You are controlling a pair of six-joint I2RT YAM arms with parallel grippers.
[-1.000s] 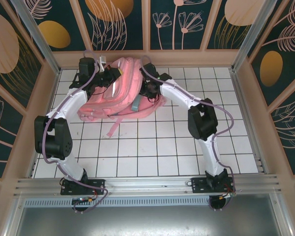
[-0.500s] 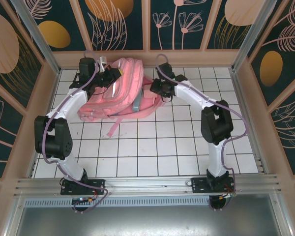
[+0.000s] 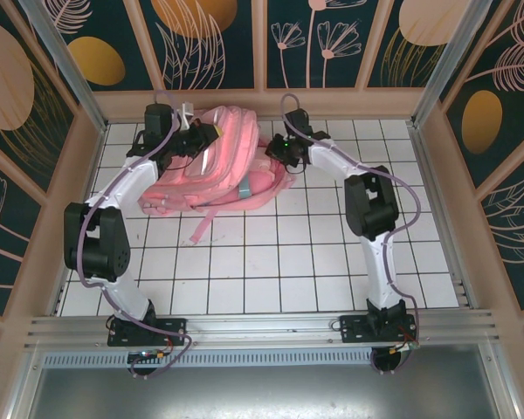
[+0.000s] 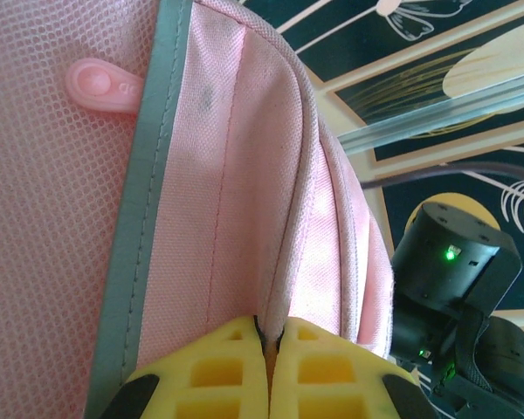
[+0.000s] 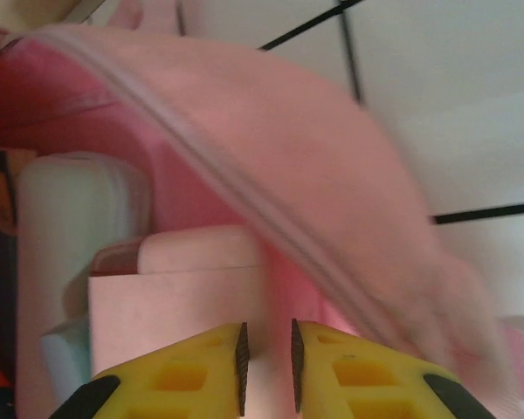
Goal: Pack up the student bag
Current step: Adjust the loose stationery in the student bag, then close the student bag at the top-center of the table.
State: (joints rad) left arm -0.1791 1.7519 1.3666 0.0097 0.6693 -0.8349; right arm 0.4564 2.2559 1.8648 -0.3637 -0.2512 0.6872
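One bag (image 3: 211, 170) lies by the tabletop's (image 3: 271, 262) far edge, with one loose strap (image 3: 201, 225) trailing toward the near edge. Two arms rise from the near edge, left arm (image 3: 94, 244) and right arm (image 3: 367, 209), so there are two grippers, left gripper (image 4: 268, 336) and right gripper (image 5: 266, 349), each with two yellow fingers. The bag's opening holds several things, among them one pale green case (image 5: 70, 227) and one pink box (image 5: 183, 297). One round pull tab (image 4: 100, 85) lies on the mesh.
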